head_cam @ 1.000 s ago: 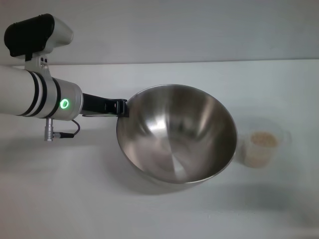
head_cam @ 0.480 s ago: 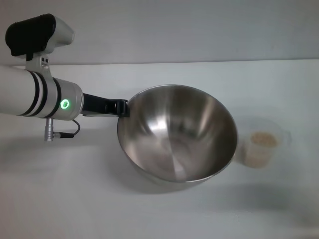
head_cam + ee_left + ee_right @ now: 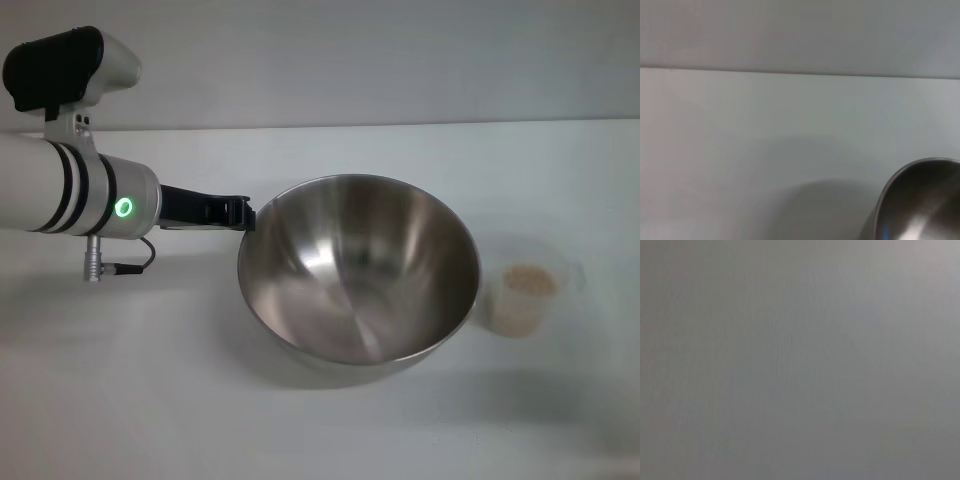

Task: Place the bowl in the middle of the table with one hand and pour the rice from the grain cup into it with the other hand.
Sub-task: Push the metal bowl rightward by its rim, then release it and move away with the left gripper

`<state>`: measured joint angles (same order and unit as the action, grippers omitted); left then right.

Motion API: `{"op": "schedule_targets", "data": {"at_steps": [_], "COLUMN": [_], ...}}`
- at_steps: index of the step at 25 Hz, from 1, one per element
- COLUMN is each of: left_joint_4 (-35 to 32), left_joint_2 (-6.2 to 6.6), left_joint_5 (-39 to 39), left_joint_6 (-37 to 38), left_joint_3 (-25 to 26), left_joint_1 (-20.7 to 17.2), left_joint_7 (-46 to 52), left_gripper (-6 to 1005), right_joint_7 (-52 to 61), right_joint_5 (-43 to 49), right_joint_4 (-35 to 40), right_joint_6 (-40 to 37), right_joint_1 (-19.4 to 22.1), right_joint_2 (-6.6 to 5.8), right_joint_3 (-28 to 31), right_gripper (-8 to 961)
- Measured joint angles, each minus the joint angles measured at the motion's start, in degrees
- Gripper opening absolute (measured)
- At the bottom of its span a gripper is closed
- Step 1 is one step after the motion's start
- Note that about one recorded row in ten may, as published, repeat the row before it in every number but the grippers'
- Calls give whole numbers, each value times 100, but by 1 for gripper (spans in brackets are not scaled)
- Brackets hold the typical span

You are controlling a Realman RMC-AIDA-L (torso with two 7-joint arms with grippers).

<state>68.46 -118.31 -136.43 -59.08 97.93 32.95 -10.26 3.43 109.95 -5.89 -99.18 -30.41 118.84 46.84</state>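
Observation:
The large steel bowl [image 3: 360,270] is in the middle of the white table [image 3: 150,400], its open side up and tipped slightly toward me. My left gripper [image 3: 246,214] reaches in from the left and has let go of the bowl's left rim. Part of the bowl's rim also shows in the left wrist view [image 3: 922,200]. The clear grain cup [image 3: 525,295] stands upright on the table just right of the bowl, apart from it, with beige rice [image 3: 528,281] inside. My right gripper is out of view; its wrist view shows only a plain grey surface.
The table's straight far edge [image 3: 400,124] meets a pale grey wall. My left arm's white forearm [image 3: 60,185] hangs over the table's left side.
The bowl has sunk a little and sits more level. My left arm has shifted slightly left and up, away from the bowl. The cup has not moved.

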Motion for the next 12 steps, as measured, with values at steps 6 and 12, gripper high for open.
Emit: {"op": "schedule_targets", "data": {"at_steps": [6, 12], "left_joint_4": [286, 1189], "left_joint_2": [2, 0], "left_joint_5": [6, 14], "left_joint_6": [13, 1662], "left_joint_3": [164, 284], "left_joint_1": [-123, -884], "left_joint_7": [-94, -439], "left_gripper": [100, 110], "right_joint_7": [0, -1], "right_joint_5": [0, -18], "right_joint_4": [13, 40], "right_joint_6": [-26, 8], "right_joint_1": [6, 3], "right_joint_2": [6, 8], "right_joint_3": [0, 14], "right_gripper": [568, 567]}}
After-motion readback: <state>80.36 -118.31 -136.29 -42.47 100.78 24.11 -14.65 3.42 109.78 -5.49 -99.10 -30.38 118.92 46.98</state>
